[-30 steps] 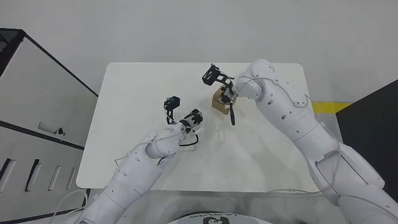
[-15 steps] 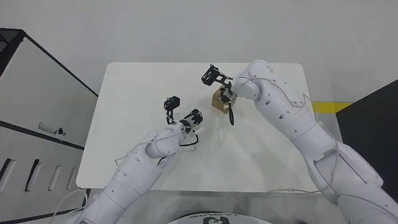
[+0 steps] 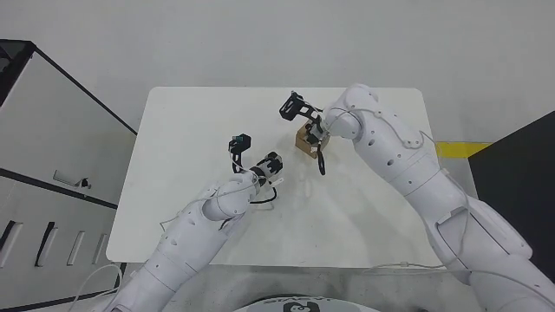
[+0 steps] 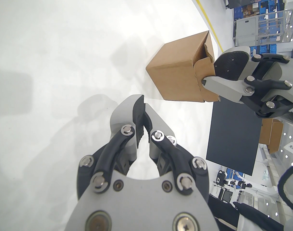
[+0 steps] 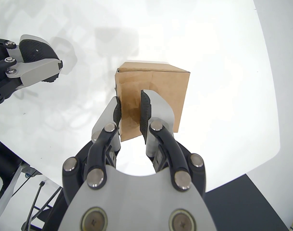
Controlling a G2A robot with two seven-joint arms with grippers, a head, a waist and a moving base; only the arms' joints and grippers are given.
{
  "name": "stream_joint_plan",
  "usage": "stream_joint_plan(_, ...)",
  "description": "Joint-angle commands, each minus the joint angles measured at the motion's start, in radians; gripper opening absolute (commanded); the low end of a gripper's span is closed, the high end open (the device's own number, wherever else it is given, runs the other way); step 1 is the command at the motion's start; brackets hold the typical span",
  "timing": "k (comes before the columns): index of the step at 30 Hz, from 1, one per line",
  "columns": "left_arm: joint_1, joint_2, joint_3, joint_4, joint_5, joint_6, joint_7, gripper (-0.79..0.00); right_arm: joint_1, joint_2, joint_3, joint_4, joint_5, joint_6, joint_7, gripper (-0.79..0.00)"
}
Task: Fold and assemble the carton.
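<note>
The carton (image 5: 158, 85) — flap touched by right fingers (image 5: 145, 111).

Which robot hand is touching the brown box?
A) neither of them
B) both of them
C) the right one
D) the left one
C: the right gripper touches a flap of the carton, while the left gripper is shut on nothing and apart from it.

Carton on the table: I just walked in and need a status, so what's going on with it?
The right gripper touches a flap at one end of the small brown carton, which stands on the white table, already folded into a box shape. The left gripper is shut and empty, a little apart from the carton.
</note>
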State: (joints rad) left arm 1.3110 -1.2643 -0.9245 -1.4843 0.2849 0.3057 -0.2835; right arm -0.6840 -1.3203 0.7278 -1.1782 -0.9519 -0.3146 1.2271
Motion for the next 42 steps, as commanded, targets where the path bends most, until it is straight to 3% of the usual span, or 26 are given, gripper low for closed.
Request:
stream_joint_plan(1,0.000,0.000,0.000,0.000,0.000,0.000,0.000,-0.785,0.000,-0.001,0.001,0.001,0.000,0.006,-0.002,-0.637)
stream_joint_plan(10,0.000,0.000,0.000,0.000,0.000,0.000,0.000,-0.785,-0.006,0.000,0.014,-0.014,-0.008,0.030,-0.013,-0.708)
stream_joint_plan(36,0.000,0.000,0.000,0.000,0.000,0.000,0.000,-0.785,-0.019,0.000,0.056,-0.003,0.047,0.050,-0.004,-0.545)
stream_joint_plan(42,0.000,0.000,0.000,0.000,0.000,0.000,0.000,-0.785,-0.020,0.003,0.090,0.011,0.103,0.064,0.000,-0.573)
